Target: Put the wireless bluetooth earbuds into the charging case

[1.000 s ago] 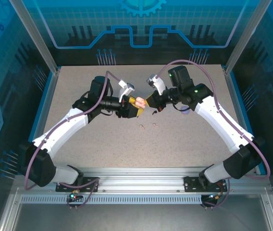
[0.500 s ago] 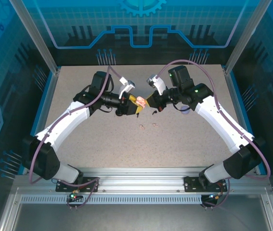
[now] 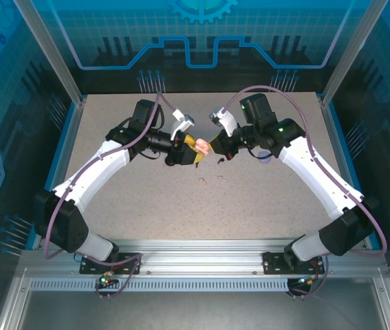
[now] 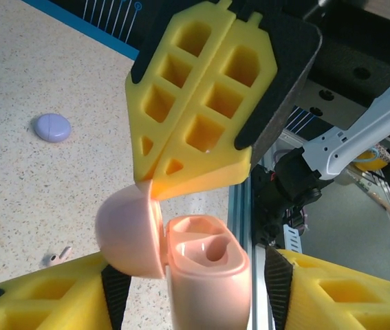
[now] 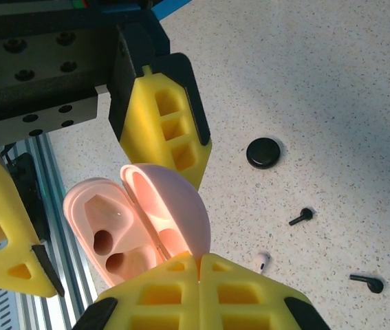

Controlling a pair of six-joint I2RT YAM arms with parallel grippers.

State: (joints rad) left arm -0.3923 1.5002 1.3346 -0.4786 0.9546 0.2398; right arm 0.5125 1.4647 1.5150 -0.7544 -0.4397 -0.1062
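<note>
Lever pink lid toward 9 o'clock with clenched right gripper; steady charging case between left gripper fingers, grasp unclear.

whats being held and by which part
The pink charging case: the right gripper pinches the rim of its open lid. Its body sits between the fingers of the left gripper; grip there unclear.
</note>
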